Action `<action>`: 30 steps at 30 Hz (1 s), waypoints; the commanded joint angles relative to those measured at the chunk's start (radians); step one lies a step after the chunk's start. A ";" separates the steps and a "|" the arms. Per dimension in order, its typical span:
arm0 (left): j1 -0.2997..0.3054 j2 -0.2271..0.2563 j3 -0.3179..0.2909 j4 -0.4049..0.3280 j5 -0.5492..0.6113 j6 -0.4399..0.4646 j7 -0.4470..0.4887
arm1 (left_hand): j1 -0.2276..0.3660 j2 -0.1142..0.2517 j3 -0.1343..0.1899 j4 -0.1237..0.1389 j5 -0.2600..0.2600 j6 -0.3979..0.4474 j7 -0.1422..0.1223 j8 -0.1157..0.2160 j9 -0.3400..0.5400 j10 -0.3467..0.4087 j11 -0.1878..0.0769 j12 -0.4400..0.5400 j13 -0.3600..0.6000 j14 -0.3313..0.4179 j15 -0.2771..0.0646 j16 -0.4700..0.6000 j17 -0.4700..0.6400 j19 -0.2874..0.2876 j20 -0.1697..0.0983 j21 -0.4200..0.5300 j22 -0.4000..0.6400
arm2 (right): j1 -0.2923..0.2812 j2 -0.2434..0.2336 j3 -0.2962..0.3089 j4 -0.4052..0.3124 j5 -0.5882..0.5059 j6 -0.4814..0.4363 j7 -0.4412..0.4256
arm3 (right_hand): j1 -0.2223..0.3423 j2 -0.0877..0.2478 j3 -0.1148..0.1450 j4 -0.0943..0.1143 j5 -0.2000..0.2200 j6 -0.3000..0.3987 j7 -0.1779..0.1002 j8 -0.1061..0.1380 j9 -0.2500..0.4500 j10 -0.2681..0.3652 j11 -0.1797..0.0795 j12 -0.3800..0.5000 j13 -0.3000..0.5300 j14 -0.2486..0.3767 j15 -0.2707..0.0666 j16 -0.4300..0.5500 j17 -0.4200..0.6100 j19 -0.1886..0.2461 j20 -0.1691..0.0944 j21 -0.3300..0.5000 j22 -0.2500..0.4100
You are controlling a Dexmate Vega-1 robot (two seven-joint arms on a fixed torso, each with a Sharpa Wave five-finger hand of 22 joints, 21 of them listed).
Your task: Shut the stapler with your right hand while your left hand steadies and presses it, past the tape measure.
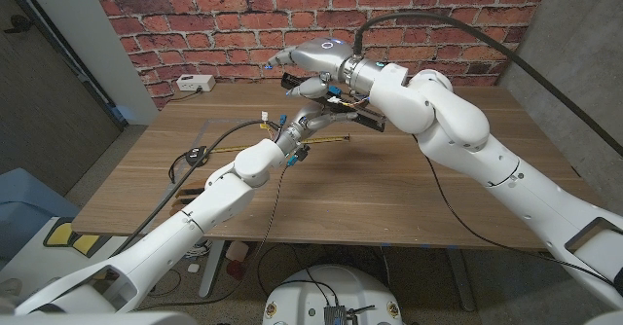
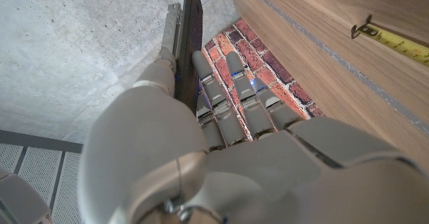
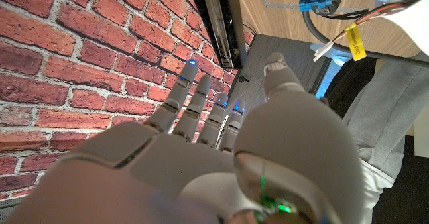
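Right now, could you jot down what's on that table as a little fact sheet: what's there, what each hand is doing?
Surface: wooden table, brick wall behind
Stapler: black stapler, held above the table in the left hand
Left hand: left hand at the stapler's near end, fingers alongside it
Right hand: right hand hovering above the stapler, fingers spread
Tape measure: yellow tape measure, blade extended beside the left forearm
Far corner: white box

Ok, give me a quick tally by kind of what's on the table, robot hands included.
Black metal stapler: 1
Yellow tape measure: 1
Small white box: 1
Robot hands: 2 (left hand, right hand)
Total: 5
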 commanded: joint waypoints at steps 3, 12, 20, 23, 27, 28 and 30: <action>-0.002 -0.007 0.005 0.010 -0.001 -0.010 -0.002 | 0.107 0.104 0.023 0.029 0.003 0.090 0.004 0.000 0.015 0.007 -0.003 -0.001 0.005 0.010 -0.172 -0.004 0.002 0.007 -0.003 -0.002 0.000 | 0.014 0.027 -0.030 0.021 -0.064 -0.011 0.020 | 0.004 -0.009 -0.005 -0.003 0.000 -0.170 0.030 -0.031 -0.027 0.095 0.070 0.030 -0.020 0.043 -0.113 0.012 -0.020 0.020 0.007 0.012 0.002; 0.008 -0.003 0.001 0.003 -0.001 -0.010 0.005 | 0.108 0.103 0.021 0.029 0.004 0.090 0.003 -0.003 0.014 0.007 -0.003 -0.002 0.007 0.012 -0.173 -0.008 0.004 0.005 -0.001 -0.003 0.000 | 0.019 0.049 -0.037 0.041 -0.077 -0.017 0.020 | -0.004 -0.017 -0.015 0.000 -0.002 -0.196 0.043 -0.021 -0.037 0.108 0.068 0.030 -0.027 0.031 -0.099 0.012 -0.022 0.022 0.019 0.012 0.001; 0.019 0.001 -0.002 -0.002 -0.004 -0.021 0.004 | 0.112 0.104 0.019 0.028 0.004 0.093 0.003 -0.004 0.013 0.008 -0.004 -0.003 0.008 0.014 -0.173 -0.010 0.008 0.002 0.001 -0.005 -0.001 | 0.005 0.066 -0.038 0.043 -0.103 -0.040 -0.005 | -0.013 -0.019 -0.021 0.005 -0.003 -0.191 0.035 -0.011 -0.045 0.138 0.081 0.037 -0.031 0.041 -0.095 0.016 -0.025 0.028 0.017 0.013 0.000; 0.025 0.004 -0.004 -0.006 -0.004 -0.021 0.007 | 0.112 0.104 0.019 0.028 0.004 0.090 0.002 -0.006 0.013 0.009 -0.004 -0.003 0.009 0.015 -0.173 -0.011 0.009 0.002 0.002 -0.006 -0.001 | -0.007 0.071 -0.039 0.039 -0.125 -0.054 -0.023 | -0.019 -0.023 -0.023 0.007 -0.003 -0.176 0.020 -0.001 -0.056 0.189 0.095 0.051 -0.039 0.061 -0.082 0.017 -0.038 0.039 0.023 0.016 -0.001; 0.034 0.005 -0.006 -0.011 -0.008 -0.022 0.011 | 0.114 0.104 0.017 0.028 0.003 0.093 0.005 -0.006 0.012 0.010 -0.004 -0.004 0.009 0.016 -0.173 -0.011 0.011 0.001 0.003 -0.006 -0.001 | -0.012 0.075 -0.042 0.039 -0.134 -0.062 -0.023 | -0.024 -0.027 -0.026 0.008 -0.004 -0.182 0.027 -0.003 -0.061 0.222 0.087 0.060 -0.043 0.065 -0.081 0.015 -0.045 0.046 0.024 0.018 -0.001; 0.035 0.006 -0.006 -0.011 -0.009 -0.022 0.010 | 0.114 0.104 0.017 0.028 0.003 0.093 0.005 -0.006 0.012 0.010 -0.004 -0.004 0.008 0.016 -0.172 -0.011 0.011 0.001 0.003 -0.007 -0.001 | -0.014 0.076 -0.042 0.039 -0.134 -0.063 -0.023 | -0.024 -0.027 -0.026 0.007 -0.004 -0.187 0.030 -0.004 -0.062 0.225 0.087 0.061 -0.044 0.068 -0.082 0.016 -0.045 0.049 0.024 0.018 -0.001; 0.037 0.006 -0.006 -0.011 -0.008 -0.022 0.010 | 0.114 0.104 0.017 0.028 0.003 0.095 0.005 -0.006 0.012 0.010 -0.004 -0.005 0.009 0.016 -0.173 -0.012 0.012 0.001 0.003 -0.007 -0.001 | -0.015 0.076 -0.042 0.040 -0.131 -0.064 -0.020 | -0.027 -0.027 -0.028 0.008 -0.004 -0.209 0.046 -0.011 -0.067 0.240 0.083 0.064 -0.047 0.072 -0.081 0.018 -0.048 0.052 0.024 0.019 -0.001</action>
